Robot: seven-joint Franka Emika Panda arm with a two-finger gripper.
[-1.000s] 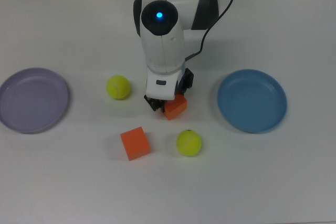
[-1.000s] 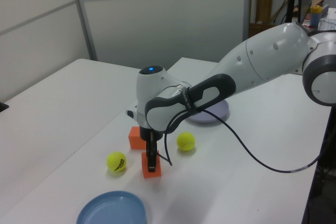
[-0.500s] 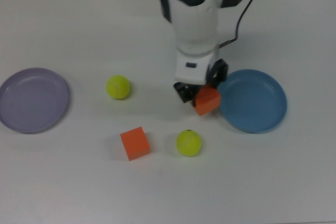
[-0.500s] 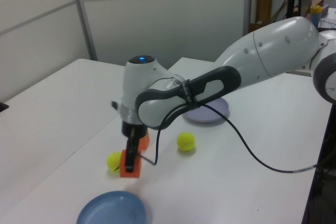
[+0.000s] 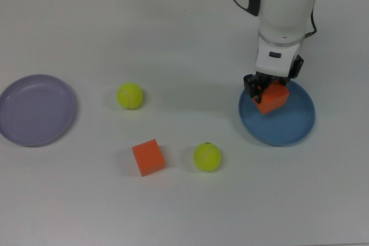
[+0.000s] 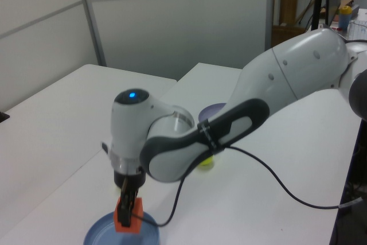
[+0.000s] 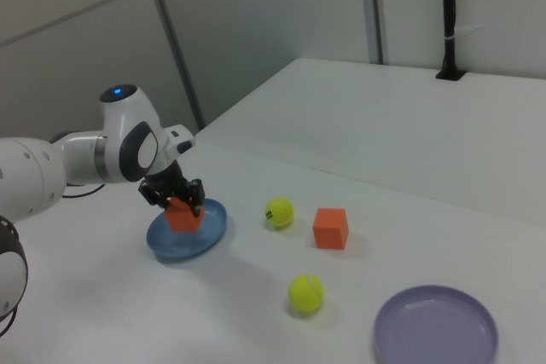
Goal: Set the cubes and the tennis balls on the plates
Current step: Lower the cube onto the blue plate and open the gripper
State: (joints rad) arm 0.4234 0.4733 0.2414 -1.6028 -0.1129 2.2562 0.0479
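My gripper is shut on an orange cube and holds it just above the blue plate. A second orange cube rests on the table. One tennis ball lies nearer the lavender plate. The other tennis ball lies beside the loose cube. In the left view the arm hides most of these; a sliver of a tennis ball and of the lavender plate shows.
The white table carries everything. A black cable hangs from the arm over the table in the left view. A dark post stands at the table's far edge in the right view.
The gripper has carried the orange cube to the top view's right, from the table's middle to above the blue plate. The loose cube, both balls and both plates have not moved.
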